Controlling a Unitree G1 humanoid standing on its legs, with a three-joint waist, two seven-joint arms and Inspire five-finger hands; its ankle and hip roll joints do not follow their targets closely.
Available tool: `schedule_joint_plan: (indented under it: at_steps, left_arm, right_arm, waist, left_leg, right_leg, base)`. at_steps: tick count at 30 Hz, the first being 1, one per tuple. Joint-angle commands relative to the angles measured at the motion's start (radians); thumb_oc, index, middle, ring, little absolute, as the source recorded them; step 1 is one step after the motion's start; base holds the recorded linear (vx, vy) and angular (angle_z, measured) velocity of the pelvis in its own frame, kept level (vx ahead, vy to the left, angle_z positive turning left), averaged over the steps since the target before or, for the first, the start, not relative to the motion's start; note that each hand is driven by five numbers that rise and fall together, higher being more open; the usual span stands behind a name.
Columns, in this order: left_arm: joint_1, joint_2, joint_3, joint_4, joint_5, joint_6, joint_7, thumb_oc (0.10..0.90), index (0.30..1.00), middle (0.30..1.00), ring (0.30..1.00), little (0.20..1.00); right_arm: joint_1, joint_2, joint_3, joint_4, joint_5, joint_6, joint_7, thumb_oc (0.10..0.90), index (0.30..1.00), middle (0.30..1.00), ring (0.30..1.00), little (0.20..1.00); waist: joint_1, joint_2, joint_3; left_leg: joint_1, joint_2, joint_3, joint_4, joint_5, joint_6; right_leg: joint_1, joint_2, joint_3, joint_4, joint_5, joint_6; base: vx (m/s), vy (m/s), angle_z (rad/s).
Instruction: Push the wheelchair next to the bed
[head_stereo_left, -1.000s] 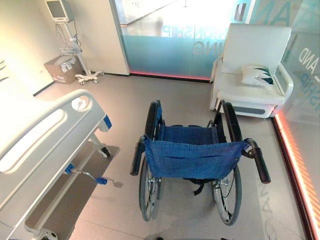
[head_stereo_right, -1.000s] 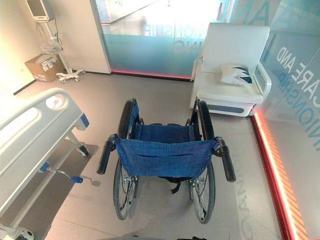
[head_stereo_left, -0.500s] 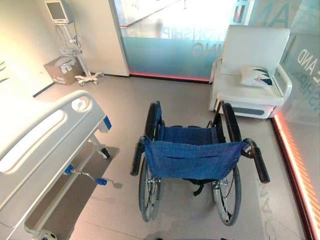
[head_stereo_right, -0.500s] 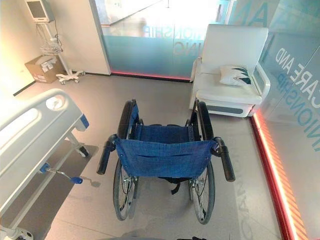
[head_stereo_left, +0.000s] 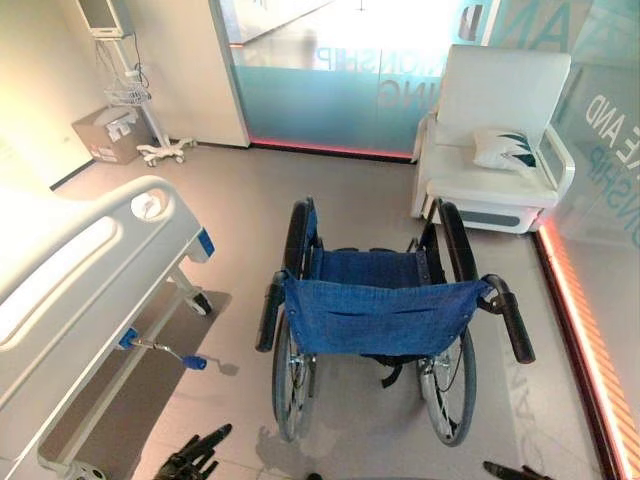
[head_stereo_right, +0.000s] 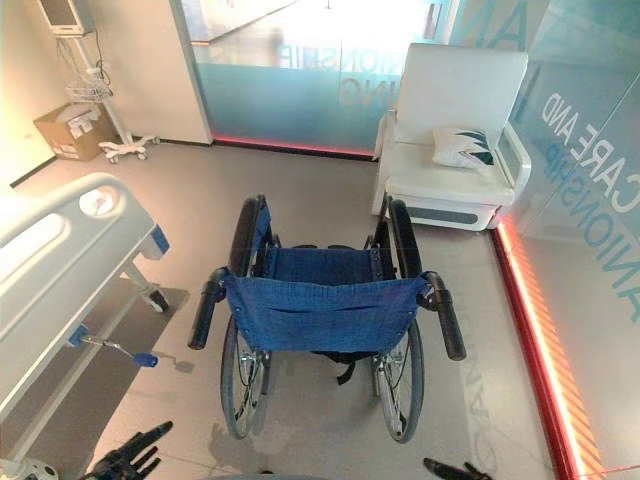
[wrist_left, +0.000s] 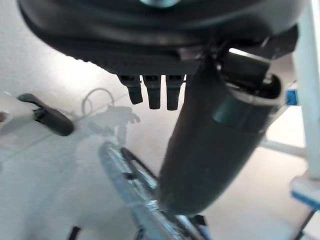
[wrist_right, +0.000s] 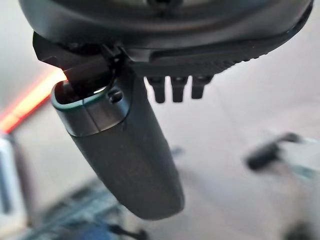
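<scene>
Two hands show at the lower edge of the head views, both clear of the wheelchair (head_stereo_left: 375, 315). The left hand (head_stereo_left: 195, 458) sits low on the left with fingers straight and spread, holding nothing. The right hand (head_stereo_left: 512, 469) shows only as fingertips at the lower right; its own wrist view shows the thumb and fingers extended, grasping nothing.

The wheelchair stands mid-floor, back toward the camera, blue seat and backrest empty. Its left push handle (head_stereo_left: 270, 312) and right push handle (head_stereo_left: 514, 322) are both untouched. The bed (head_stereo_left: 90, 270) lies to the left, well apart from the chair, with a strip of bare floor (head_stereo_left: 240, 250) between them. A blue-tipped crank (head_stereo_left: 165, 350) juts from the bed frame into that strip. Ahead on the right stands a white armchair (head_stereo_left: 495, 140) with a cushion (head_stereo_left: 500, 150), near the chair's right front. A red-lit strip (head_stereo_left: 585, 330) edges the floor on the right, well clear of the right wheel.

Against the earlier frames, both hands have come into view and the whole scene has shifted slightly; the wheelchair keeps its place relative to the bed.

The bed is cut off at the left edge. A monitor stand (head_stereo_left: 130, 85) and a cardboard box (head_stereo_left: 103, 135) stand by the far wall.
</scene>
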Motion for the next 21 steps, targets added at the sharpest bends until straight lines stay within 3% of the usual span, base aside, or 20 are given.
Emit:
schedule_joint_plan:
  at_steps: [1,7,11,13,14,16,21]
  left_arm:
    - [-0.044,0.097,0.072,-0.112,-0.125,0.028,-0.031,0.8,0.9,0.9,0.9,0.9]
    - [-0.017,0.151,0.162,-0.327,-0.215,0.082,-0.073,0.8,0.9,0.9,0.9,0.9]
    - [-0.027,0.176,0.183,-0.501,-0.363,0.178,-0.093,0.8,0.9,0.9,0.9,0.9]
    - [-0.046,0.177,0.187,-0.602,-0.465,0.202,-0.051,0.8,0.9,0.9,0.9,0.9]
    - [-0.047,0.176,0.186,-0.614,-0.477,0.201,-0.042,0.8,0.9,0.9,0.9,0.9]
    - [-0.067,0.17,0.203,-0.711,-0.567,0.123,0.017,0.8,0.9,0.9,0.9,0.9]
    - [-0.067,0.139,0.219,-0.861,-0.622,0.131,0.019,0.8,0.9,0.9,0.9,0.9]
  right_arm:
    - [-0.029,-0.094,-0.067,-0.146,0.076,-0.055,-0.122,0.8,0.9,0.9,0.9,0.9]
    - [0.0,-0.151,-0.204,-0.377,0.044,-0.128,-0.309,0.8,0.9,0.9,0.9,0.9]
    - [-0.01,-0.18,-0.266,-0.565,0.008,-0.13,-0.343,0.8,0.9,0.9,0.9,0.9]
    - [-0.03,-0.189,-0.271,-0.682,-0.001,-0.088,-0.347,0.8,0.9,0.9,0.9,0.9]
    - [-0.031,-0.188,-0.27,-0.694,-0.002,-0.084,-0.348,0.8,0.9,0.9,0.9,0.9]
    - [-0.053,-0.178,-0.243,-0.854,-0.003,-0.068,-0.322,0.8,0.9,0.9,0.9,0.9]
    - [-0.05,-0.145,-0.234,-1.041,-0.023,-0.041,-0.289,0.8,0.9,0.9,0.9,0.9]
  waist:
    - [-0.005,0.02,0.001]
    - [-0.007,0.027,0.006]
    - [-0.01,0.036,0.006]
    - [-0.012,0.041,0.001]
    - [-0.012,0.041,0.0]
    - [-0.015,0.044,-0.006]
    - [-0.023,0.041,-0.014]
  left_leg:
    - [0.047,0.068,0.009,0.011,-0.07,-0.069]
    - [0.042,0.07,0.003,0.011,-0.069,-0.073]
    - [0.036,0.069,0.001,0.011,-0.059,-0.072]
    - [0.034,0.07,0.002,0.011,-0.059,-0.072]
    - [0.034,0.07,0.002,0.011,-0.06,-0.072]
    - [0.033,0.072,0.006,0.011,-0.059,-0.072]
    - [0.029,0.074,0.014,0.011,-0.058,-0.072]
  right_leg:
    - [-0.047,-0.083,-0.064,0.005,0.1,0.043]
    - [-0.047,-0.084,-0.064,0.005,0.095,0.045]
    - [-0.053,-0.085,-0.063,0.005,0.099,0.042]
    - [-0.055,-0.086,-0.058,0.005,0.096,0.042]
    - [-0.055,-0.086,-0.058,0.005,0.096,0.042]
    - [-0.056,-0.087,-0.054,0.005,0.092,0.042]
    - [-0.062,-0.088,-0.048,0.005,0.089,0.041]
  base:
    - [0.0,0.0,0.0]
    - [0.0,0.0,0.0]
    - [-0.02,0.011,-0.01]
    - [0.0,0.0,0.0]
    - [0.0,0.0,0.0]
    - [0.03,0.013,-0.06]
    - [0.02,-0.002,-0.04]
